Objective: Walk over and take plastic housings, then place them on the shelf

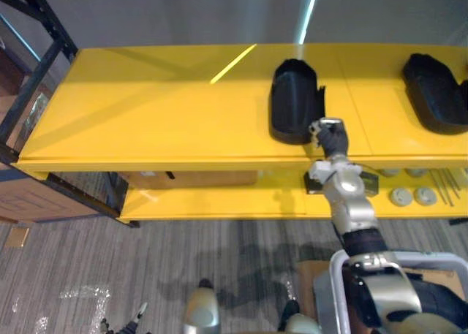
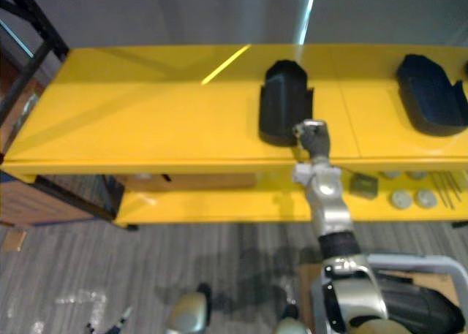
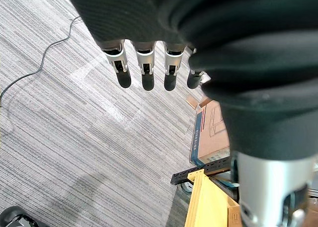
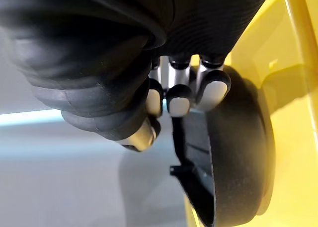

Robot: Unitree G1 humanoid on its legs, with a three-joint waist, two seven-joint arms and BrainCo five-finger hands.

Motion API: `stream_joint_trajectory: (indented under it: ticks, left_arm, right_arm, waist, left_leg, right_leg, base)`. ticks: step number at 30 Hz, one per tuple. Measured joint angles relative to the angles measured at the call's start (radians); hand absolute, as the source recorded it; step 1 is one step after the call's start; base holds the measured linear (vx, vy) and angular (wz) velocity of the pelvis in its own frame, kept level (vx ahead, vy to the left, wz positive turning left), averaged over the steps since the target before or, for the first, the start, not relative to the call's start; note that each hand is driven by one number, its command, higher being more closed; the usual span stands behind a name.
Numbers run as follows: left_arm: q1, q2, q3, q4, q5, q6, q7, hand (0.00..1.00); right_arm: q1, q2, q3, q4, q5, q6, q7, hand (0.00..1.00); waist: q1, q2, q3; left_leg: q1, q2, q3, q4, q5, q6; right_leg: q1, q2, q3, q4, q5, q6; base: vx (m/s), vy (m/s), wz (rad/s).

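Right hand (image 1: 330, 135) at curved black housing (image 1: 292, 100)

Shelf: a glossy yellow shelf (image 1: 95, 158) with two boards is standing on grey striped carpet floor (image 1: 110, 261).
Top board (image 1: 161, 107): it is carrying at least three things.
Middle: a black plastic housing (image 1: 292, 100) is sitting near the front edge.
Right end: a second black plastic housing (image 1: 435, 93) is lying there.
Lower board (image 1: 219, 202): round grey discs (image 1: 401, 196), a small grey block (image 2: 362, 186) and thin metal rods (image 1: 446, 184) are lying at its right end.
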Motion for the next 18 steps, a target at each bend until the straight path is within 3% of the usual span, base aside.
stream_joint_trajectory:
  ticks: [7,18]
  left_arm:
    - [0.000,0.000,-0.001,0.000,0.000,-0.002,0.001,0.00]
    - [0.000,0.001,-0.003,0.001,-0.001,-0.036,0.004,0.00]
  right_arm:
    - [0.082,0.023,0.011,-0.256,-0.043,-0.003,-0.015,1.00]
    - [0.190,0.043,0.052,-0.322,-0.028,0.040,0.024,1.00]
  waist:
    - [-0.006,-0.002,0.001]
    - [-0.008,-0.027,0.008]
  left_leg:
    - [0.001,0.011,0.021,-0.018,0.005,-0.002]
    - [0.018,0.016,0.044,-0.035,0.006,-0.004]
  right_leg:
    - [-0.021,0.001,0.017,0.001,0.000,0.000]
    - [-0.026,0.011,0.035,0.001,-0.001,-0.001]
  base:
    - [0.00,0.002,-0.07]
    - [0.01,-0.004,-0.06]
